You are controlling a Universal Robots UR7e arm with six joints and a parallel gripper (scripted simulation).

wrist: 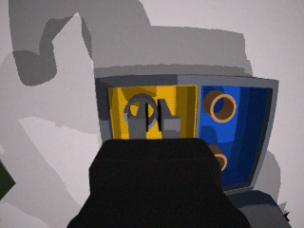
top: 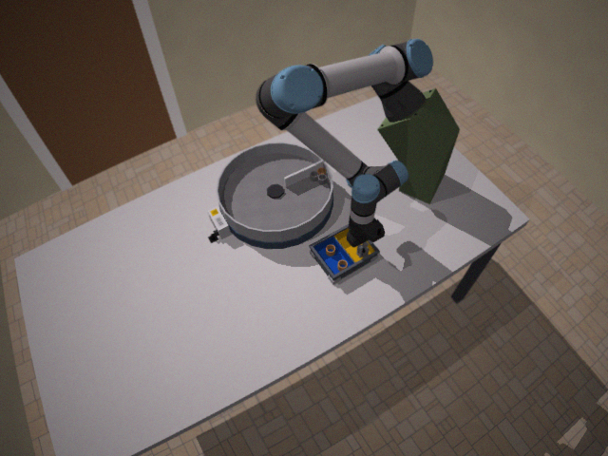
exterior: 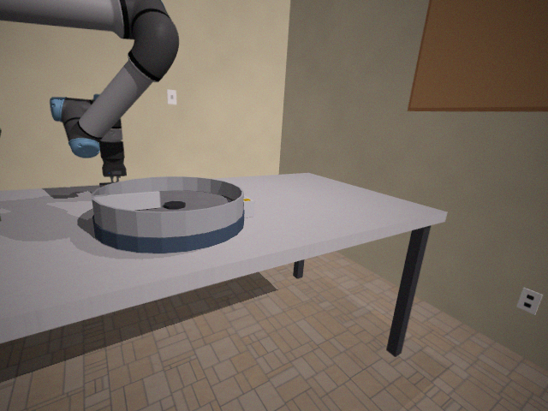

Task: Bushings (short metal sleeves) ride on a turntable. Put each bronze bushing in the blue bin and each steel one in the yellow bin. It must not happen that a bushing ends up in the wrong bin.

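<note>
My gripper (top: 363,246) (exterior: 115,179) (wrist: 152,108) points down over the yellow bin (top: 342,238) (wrist: 180,102). It is shut on the wall of a steel bushing (wrist: 128,106), one finger in its bore. The blue bin (top: 335,258) (wrist: 228,133) holds two bronze bushings; one bronze bushing (top: 342,268) (wrist: 209,105) lies near the outer side, the other bronze bushing (top: 330,254) (wrist: 224,162) nearer the turntable (top: 255,208). On the turntable, a bronze bushing (top: 321,170) and two greyish bushings cluster at the partition. My wrist housing hides part of both bins.
The turntable's high round wall (top: 275,224) (exterior: 163,223) stands beside the bins. A white partition (top: 301,172) (exterior: 133,199) crosses part of it. A small white box (top: 218,221) sits at its far side from the arm. The green pedestal (top: 425,152) stands at the arm's base.
</note>
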